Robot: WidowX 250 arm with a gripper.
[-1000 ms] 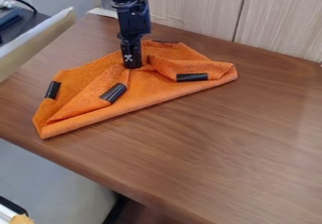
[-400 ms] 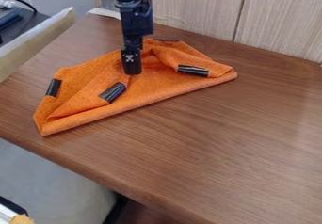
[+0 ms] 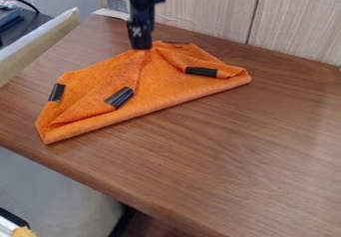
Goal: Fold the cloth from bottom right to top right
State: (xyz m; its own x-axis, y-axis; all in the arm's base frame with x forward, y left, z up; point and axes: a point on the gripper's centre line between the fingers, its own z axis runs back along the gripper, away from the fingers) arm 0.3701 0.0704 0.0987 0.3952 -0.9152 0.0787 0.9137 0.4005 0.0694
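Spreading from the jaws toward us, the orange cloth (image 3: 166, 89) lies on the wooden table (image 3: 233, 146), its long fold farthest from them, presumably so the layers stack jawward. The black gripper (image 3: 141, 47) hangs at its far edge; we cannot tell whether it is parted or pinching.

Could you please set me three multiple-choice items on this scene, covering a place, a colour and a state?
1. Where is the gripper relative to the cloth?
A) At its near edge
B) At its far edge
C) At its right end

2. What colour is the cloth's fabric?
A) Orange
B) Blue
C) Green

3. How does the cloth lie?
A) Spread out as one flat layer
B) Hanging off the table
C) Partly folded over itself

1 B: the gripper is at the edge towards the wooden panels.
2 A: the fabric is orange between black patches.
3 C: overlapping layers and creases show.
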